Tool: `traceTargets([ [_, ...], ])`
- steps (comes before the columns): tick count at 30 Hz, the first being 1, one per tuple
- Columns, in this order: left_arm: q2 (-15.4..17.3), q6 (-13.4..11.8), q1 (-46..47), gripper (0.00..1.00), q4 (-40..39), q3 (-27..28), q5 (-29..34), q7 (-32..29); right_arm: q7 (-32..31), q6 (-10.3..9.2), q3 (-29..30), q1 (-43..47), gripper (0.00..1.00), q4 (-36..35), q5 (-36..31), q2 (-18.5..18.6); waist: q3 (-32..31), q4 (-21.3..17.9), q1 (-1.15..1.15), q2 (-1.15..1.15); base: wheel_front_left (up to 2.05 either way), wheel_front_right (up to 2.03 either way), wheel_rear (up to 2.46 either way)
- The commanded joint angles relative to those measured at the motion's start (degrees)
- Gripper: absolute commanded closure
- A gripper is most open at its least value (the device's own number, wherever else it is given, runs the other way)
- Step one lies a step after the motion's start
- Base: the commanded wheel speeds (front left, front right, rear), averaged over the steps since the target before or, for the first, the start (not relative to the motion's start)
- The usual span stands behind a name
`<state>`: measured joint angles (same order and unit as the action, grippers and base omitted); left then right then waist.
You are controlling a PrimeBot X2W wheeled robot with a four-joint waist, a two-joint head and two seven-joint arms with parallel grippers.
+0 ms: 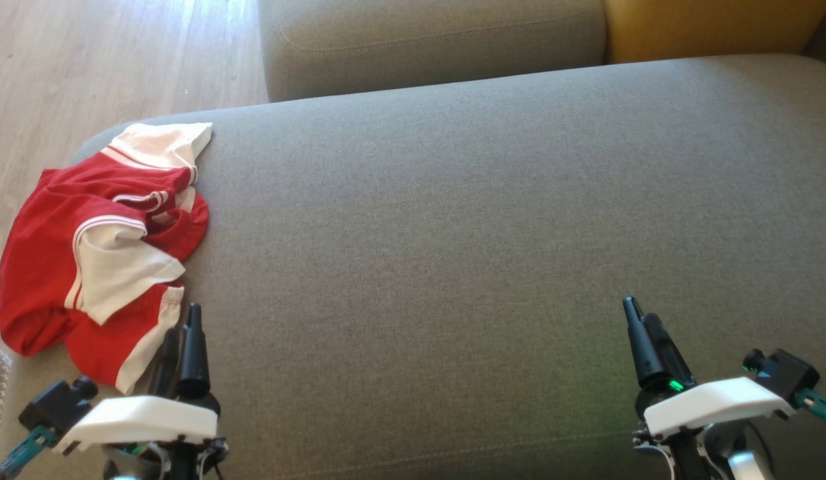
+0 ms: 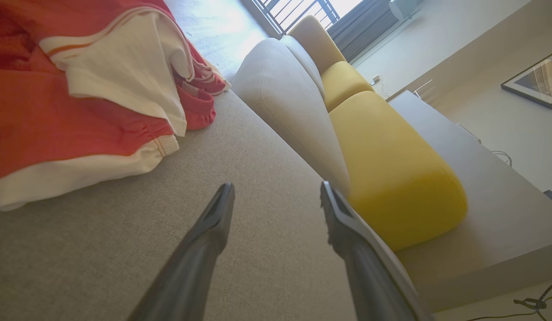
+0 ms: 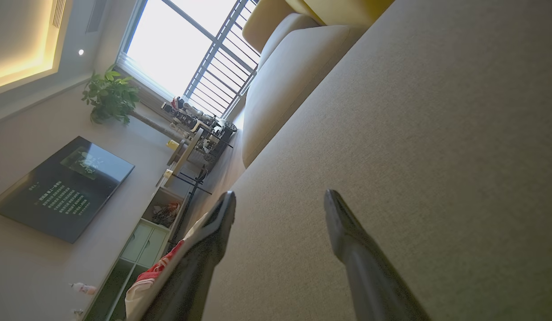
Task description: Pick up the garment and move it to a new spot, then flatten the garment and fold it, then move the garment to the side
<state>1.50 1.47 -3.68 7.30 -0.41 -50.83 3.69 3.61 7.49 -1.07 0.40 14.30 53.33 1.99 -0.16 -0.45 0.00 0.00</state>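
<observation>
The garment (image 1: 99, 247), red with white panels and stripes, lies crumpled at the left end of the grey cushion, partly hanging over its left edge. In the left wrist view the garment (image 2: 79, 89) fills the upper left. My left gripper (image 1: 184, 327) hovers just right of the garment's near hem, open and empty; its own view shows my left gripper (image 2: 278, 189) with bare cushion between the fingers. My right gripper (image 1: 639, 317) stands open and empty over the cushion at the lower right, and the right wrist view shows this right gripper (image 3: 280, 198) with a sliver of garment (image 3: 146, 278) behind its left finger.
The grey cushion (image 1: 486, 220) stretches wide between both grippers. Behind it stand a grey sofa cushion (image 1: 433, 40) and a yellow one (image 1: 713, 27). Wooden floor (image 1: 106, 60) lies to the left. A low table (image 2: 494, 200) stands beyond the yellow cushion.
</observation>
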Motion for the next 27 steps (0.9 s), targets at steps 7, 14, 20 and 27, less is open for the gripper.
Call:
traceTargets([
  [7,0.89,-2.38,0.92,0.00,-4.32,-0.53,8.76,1.71,1.71,0.01,-2.50,-3.40,0.00,-3.57,-7.61,0.53,0.16,-0.11,0.00,0.00,0.00,0.00,0.00],
  [14,2.39,-3.97,1.01,0.00,-5.38,-2.99,14.66,2.72,2.72,0.01,-3.38,-3.72,0.00,-4.28,-12.34,0.56,0.42,-0.07,0.00,0.00,0.00,0.00,0.00],
  [20,3.45,-6.16,1.10,0.00,-6.31,-5.35,18.89,3.72,3.74,0.00,-3.62,-4.07,0.00,-4.95,-16.56,0.60,0.70,-0.16,0.00,0.00,0.00,0.00,0.00],
  [27,4.60,-8.74,0.82,0.00,-7.82,-7.30,23.37,4.89,4.91,0.00,-4.37,-4.24,0.00,-6.01,-21.86,0.64,0.81,-0.35,0.00,0.00,0.00,0.00,0.00],
])
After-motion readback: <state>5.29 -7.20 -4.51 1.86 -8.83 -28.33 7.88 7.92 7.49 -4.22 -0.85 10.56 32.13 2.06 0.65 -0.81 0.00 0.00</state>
